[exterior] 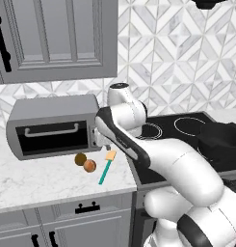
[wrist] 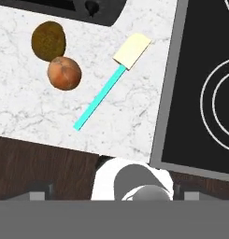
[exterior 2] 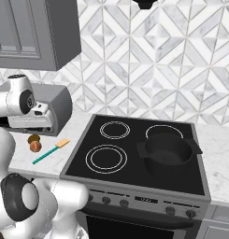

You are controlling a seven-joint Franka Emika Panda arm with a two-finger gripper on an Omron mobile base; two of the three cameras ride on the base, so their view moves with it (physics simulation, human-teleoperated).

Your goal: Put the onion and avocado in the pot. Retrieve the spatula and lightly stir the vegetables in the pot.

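Observation:
On the marble counter lie the orange-brown onion (exterior: pixel 89 165) (wrist: pixel 64 73) and, touching it, the dark olive avocado (exterior: pixel 80 159) (wrist: pixel 48 40). The teal-handled spatula (exterior: pixel 107 167) (wrist: pixel 111 84) rests just to their right, its pale blade toward the stove. At the stove's right front ring sits the black pot (exterior 2: pixel 168 151) (exterior: pixel 220 142). My gripper (exterior: pixel 105 144) (wrist: pixel 113 193) hovers above the counter over the spatula, pointing down, open, with nothing between its fingers.
A grey microwave (exterior: pixel 52 128) stands closed at the back of the counter, right behind the vegetables. The black cooktop (exterior 2: pixel 111 158) borders the counter on the right. Wall cabinets (exterior: pixel 57 38) hang above. The counter's front edge (wrist: pixel 64 140) lies close below the spatula's handle.

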